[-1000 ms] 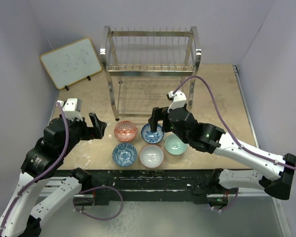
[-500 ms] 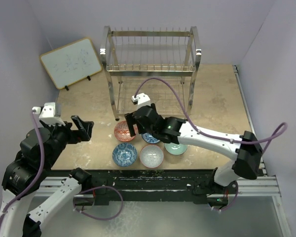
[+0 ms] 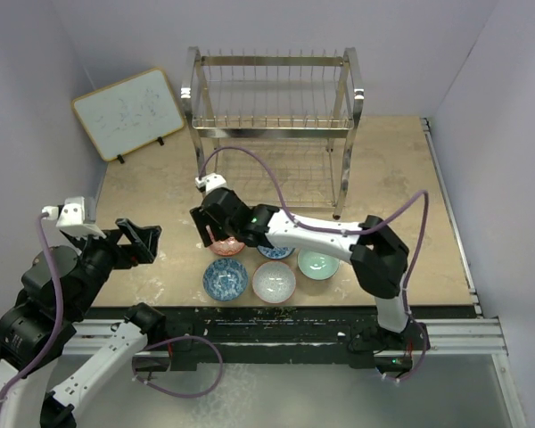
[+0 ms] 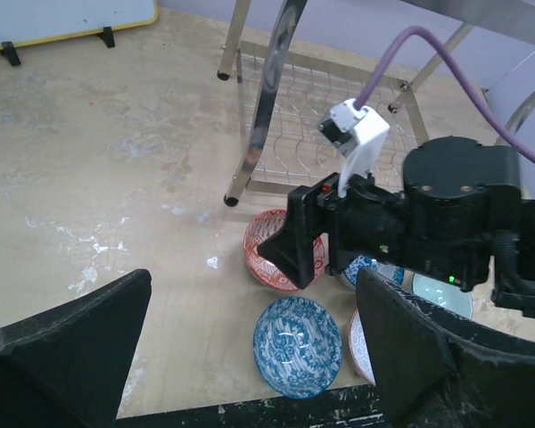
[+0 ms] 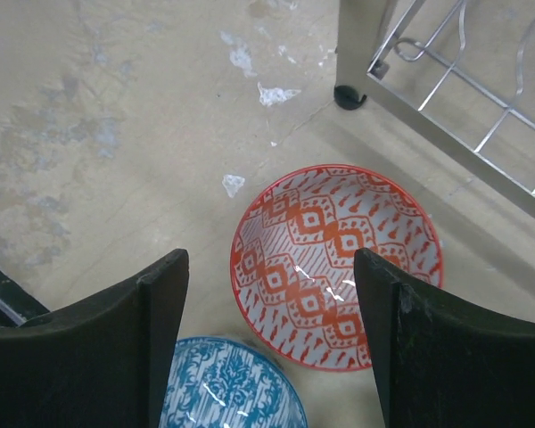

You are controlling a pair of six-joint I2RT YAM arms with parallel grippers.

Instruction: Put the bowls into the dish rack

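Five bowls sit in a cluster at the table's front. The red-patterned bowl [image 3: 230, 247] is partly under my right gripper [image 3: 214, 234], which is open and empty just above it. In the right wrist view the fingers [image 5: 165, 339] straddle the red bowl's [image 5: 339, 259] left part. A blue bowl [image 3: 225, 278], a pale red-rimmed bowl [image 3: 274, 282] and a mint bowl [image 3: 318, 263] lie beside it. The second blue bowl [image 3: 276, 253] is half hidden by the right arm. My left gripper [image 3: 138, 239] is open and empty, raised to the left of the bowls. The silver dish rack [image 3: 272, 134] stands behind, with no bowls in it.
A wood-framed whiteboard [image 3: 129, 111] leans at the back left. The rack's front left foot [image 5: 348, 96] stands just beyond the red bowl. The right arm [image 3: 312, 236] stretches across the back row of bowls. The table's front edge [image 3: 294, 308] runs just below the bowls.
My right gripper has swept left from the back blue bowl to the red-patterned bowl, staying open. My left gripper has pulled back to the left, away from the bowls.
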